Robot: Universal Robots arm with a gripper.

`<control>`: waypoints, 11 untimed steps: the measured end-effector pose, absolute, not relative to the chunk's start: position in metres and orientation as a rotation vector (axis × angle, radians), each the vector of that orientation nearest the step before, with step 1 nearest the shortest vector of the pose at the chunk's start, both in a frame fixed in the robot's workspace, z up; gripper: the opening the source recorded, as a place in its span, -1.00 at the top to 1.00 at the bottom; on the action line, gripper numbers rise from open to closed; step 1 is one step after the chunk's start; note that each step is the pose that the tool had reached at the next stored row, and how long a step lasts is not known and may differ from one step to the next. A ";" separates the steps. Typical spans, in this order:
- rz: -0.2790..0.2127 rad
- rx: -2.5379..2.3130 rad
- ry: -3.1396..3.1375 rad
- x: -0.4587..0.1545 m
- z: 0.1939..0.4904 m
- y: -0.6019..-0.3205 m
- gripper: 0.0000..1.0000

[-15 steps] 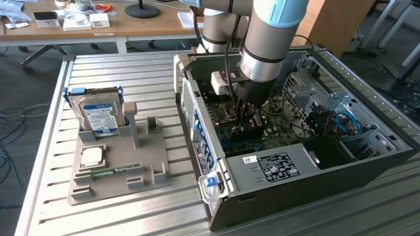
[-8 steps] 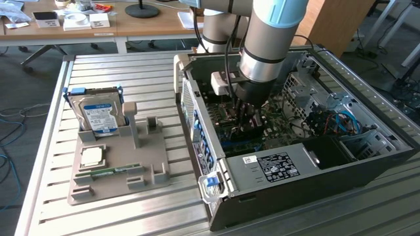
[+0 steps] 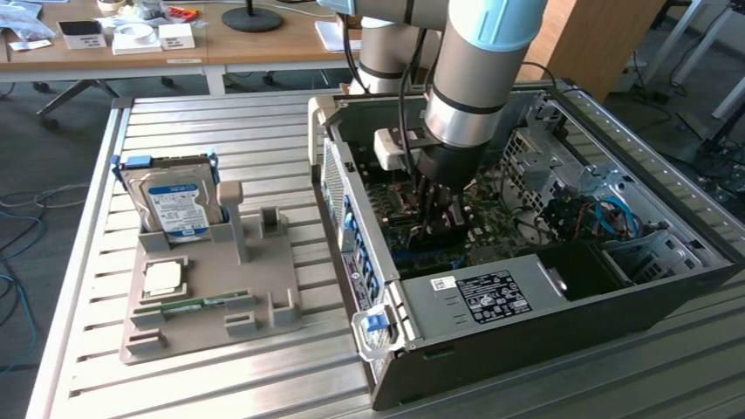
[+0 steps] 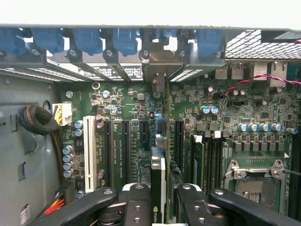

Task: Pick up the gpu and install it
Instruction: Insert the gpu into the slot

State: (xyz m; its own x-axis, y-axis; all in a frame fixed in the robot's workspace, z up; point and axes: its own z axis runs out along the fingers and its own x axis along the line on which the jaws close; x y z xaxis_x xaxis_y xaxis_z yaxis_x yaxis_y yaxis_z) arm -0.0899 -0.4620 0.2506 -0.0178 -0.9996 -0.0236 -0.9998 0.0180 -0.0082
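Gripper (image 4: 160, 207) is clamping the gpu (image 4: 159, 181) edge-on between its two black fingers (image 4: 137, 205), jaws narrowed onto the thin card. The card is standing upright, running straight ahead of the fingertips, with its silver bracket (image 4: 160, 70) at the far end meeting the rear slot openings of the case. Directly beneath the tool the green motherboard (image 4: 211, 122) is lying flat; black expansion slots (image 4: 123, 150) are running alongside the card on one flank, a white slot (image 4: 88, 146) beyond them, and the memory slots and open processor socket (image 4: 256, 176) on the other flank. Farther ahead, blue slot clips (image 4: 89, 40) are lining the case's rear wall. In the exterior view, the arm (image 3: 477, 78) is reaching down into the open computer case (image 3: 652, 297), gripper (image 3: 442, 218) low over the board. Well away, outside the case, a grey tray (image 3: 198, 323) is holding a hard drive (image 3: 174, 205) upright.
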 end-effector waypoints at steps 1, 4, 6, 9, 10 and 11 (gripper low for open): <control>0.017 -2.186 2.225 -0.090 0.251 -0.462 0.47; 0.017 -2.186 2.225 -0.090 0.251 -0.462 0.47; 0.017 -2.186 2.226 -0.090 0.251 -0.462 0.47; 0.017 -2.186 2.226 -0.090 0.251 -0.462 0.47; 0.018 -2.186 2.226 -0.090 0.251 -0.462 0.45; 0.017 -2.186 2.226 -0.090 0.251 -0.462 0.34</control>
State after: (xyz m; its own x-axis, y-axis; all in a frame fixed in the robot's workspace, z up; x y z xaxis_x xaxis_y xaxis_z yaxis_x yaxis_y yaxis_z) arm -0.0901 -0.4621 0.2508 -0.0182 -0.9996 -0.0233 -0.9998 0.0184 -0.0078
